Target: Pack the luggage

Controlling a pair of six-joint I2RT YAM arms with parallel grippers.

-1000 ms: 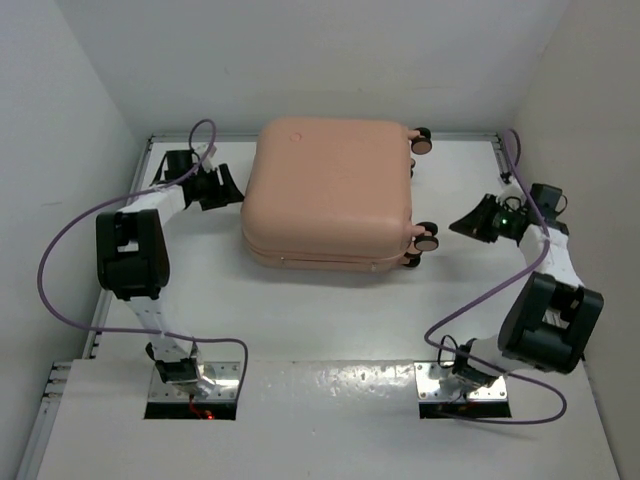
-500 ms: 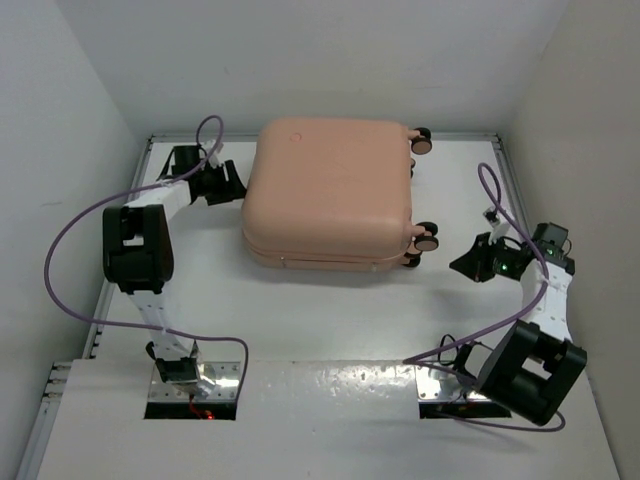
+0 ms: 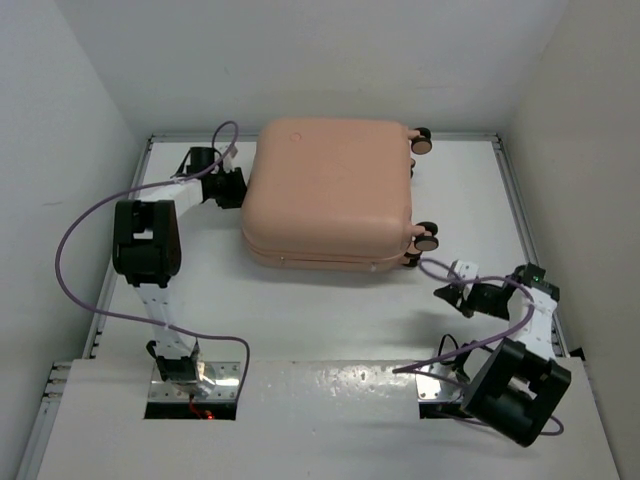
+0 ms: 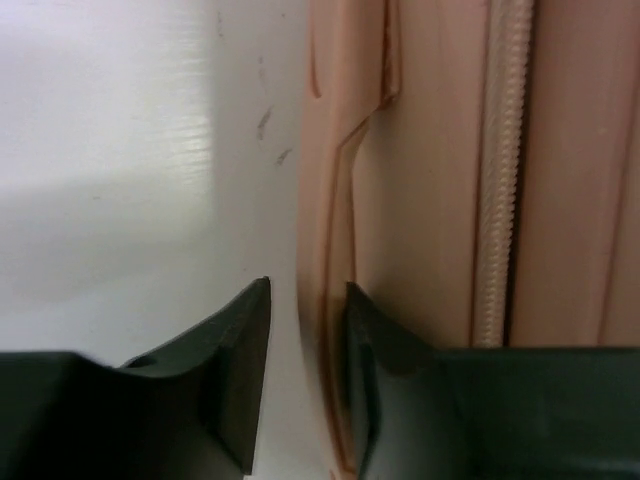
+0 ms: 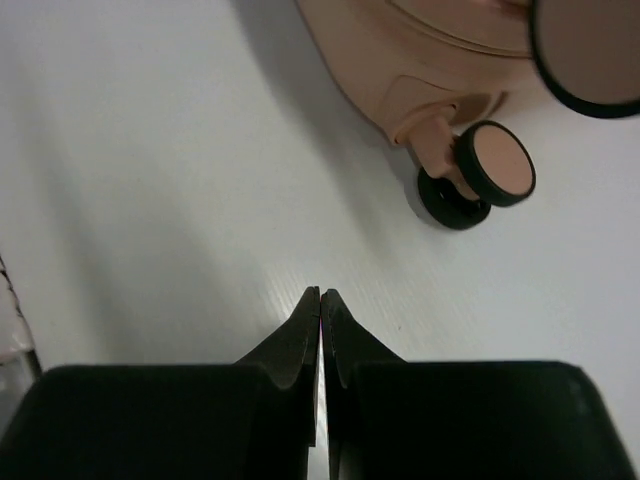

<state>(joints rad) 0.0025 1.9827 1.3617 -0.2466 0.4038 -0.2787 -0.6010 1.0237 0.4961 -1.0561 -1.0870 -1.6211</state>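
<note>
The luggage (image 3: 330,190) is a peach-pink hard-shell suitcase lying flat and closed at the back middle of the table. My left gripper (image 3: 236,188) is at its left side. In the left wrist view the left gripper (image 4: 308,286) is open and narrow, straddling the lower rim of the luggage (image 4: 430,180). One finger (image 4: 365,330) lies against the shell, while the other (image 4: 240,340) stands off it over the table. My right gripper (image 3: 445,293) hovers low, in front of and to the right of the suitcase's near wheel. Its fingers are shut on nothing (image 5: 320,292), pointing toward the luggage (image 5: 400,50).
Two peach-and-black wheels (image 3: 427,240) (image 3: 422,140) stick out on the suitcase's right side; the near one (image 5: 497,165) is close ahead of the right gripper. White walls enclose the white table (image 3: 330,320). Purple cables (image 3: 80,230) loop off both arms.
My left gripper has slid right onto the suitcase's left rim and its jaws have narrowed. The right arm has drawn back toward the near right and its gripper has stayed shut.
</note>
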